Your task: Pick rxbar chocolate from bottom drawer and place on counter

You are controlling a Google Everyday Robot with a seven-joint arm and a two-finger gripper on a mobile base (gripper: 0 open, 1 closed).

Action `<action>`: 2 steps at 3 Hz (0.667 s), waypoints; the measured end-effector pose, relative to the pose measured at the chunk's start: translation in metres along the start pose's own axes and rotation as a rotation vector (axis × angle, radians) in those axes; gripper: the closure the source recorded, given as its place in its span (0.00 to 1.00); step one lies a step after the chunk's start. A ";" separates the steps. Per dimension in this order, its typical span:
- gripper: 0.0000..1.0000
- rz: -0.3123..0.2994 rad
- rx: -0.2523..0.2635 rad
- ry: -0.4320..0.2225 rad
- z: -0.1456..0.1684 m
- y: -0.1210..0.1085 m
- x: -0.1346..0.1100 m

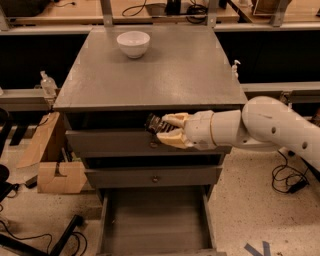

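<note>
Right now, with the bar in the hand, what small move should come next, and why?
Probably raise the hand straight up. It holds the rxbar chocolate just below the counter edge, so the bar must clear that edge before it can be set down.

Looks like a robotics lab or workshop: grey drawer cabinet [100, 143] on speckled floor [245, 200], loose cables [287, 180], cardboard box [60, 177], wooden workbenches [60, 6] behind. White arm's gripper [162, 131], pinching the rxbar chocolate [153, 123], just under the counter [165, 70] edge.
</note>
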State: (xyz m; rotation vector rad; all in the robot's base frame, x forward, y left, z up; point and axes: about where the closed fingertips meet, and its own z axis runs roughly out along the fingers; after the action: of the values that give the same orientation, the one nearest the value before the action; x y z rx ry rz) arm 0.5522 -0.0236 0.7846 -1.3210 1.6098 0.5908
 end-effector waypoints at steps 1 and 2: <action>1.00 -0.018 -0.005 0.004 -0.002 -0.021 -0.019; 1.00 -0.052 -0.007 0.035 -0.013 -0.055 -0.053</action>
State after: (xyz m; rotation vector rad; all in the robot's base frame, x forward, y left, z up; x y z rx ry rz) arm 0.5983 -0.0256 0.8468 -1.3812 1.5982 0.5444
